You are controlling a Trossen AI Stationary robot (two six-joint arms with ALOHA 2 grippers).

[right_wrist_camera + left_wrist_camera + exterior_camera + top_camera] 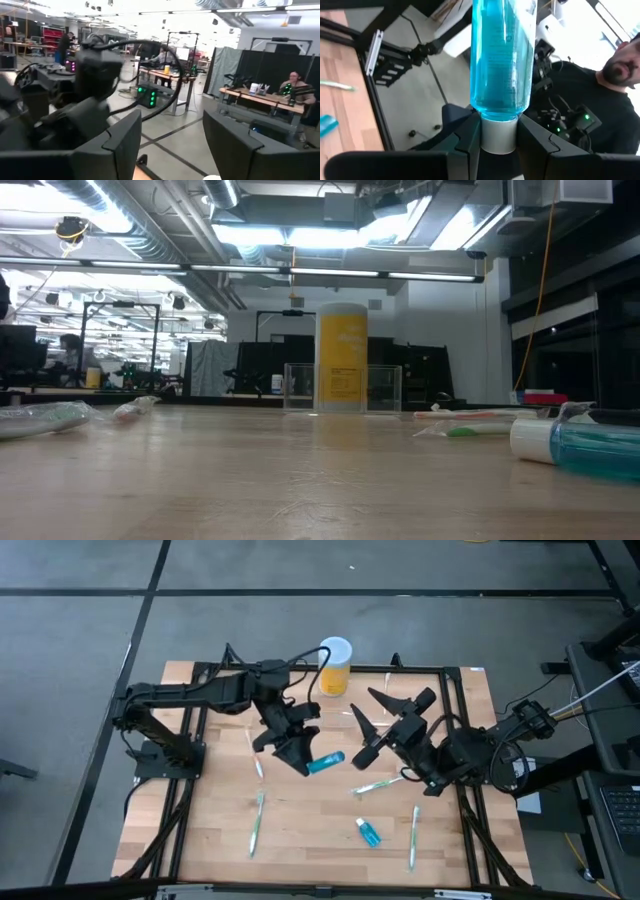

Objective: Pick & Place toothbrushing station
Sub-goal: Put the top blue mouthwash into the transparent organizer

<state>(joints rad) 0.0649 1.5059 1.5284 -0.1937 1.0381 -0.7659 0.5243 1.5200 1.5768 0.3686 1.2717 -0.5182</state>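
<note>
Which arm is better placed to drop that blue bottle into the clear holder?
Left. The left gripper already has its jaws shut on the blue bottle, near the clear holder. The right gripper hangs open and empty.

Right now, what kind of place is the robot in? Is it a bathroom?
Not a bathroom; it looks like a big robotics lab or workshop. There are bare ceiling pipes overhead, long desks with equipment, and people at computers. The robot's wooden table stands on a grey floor.
</note>
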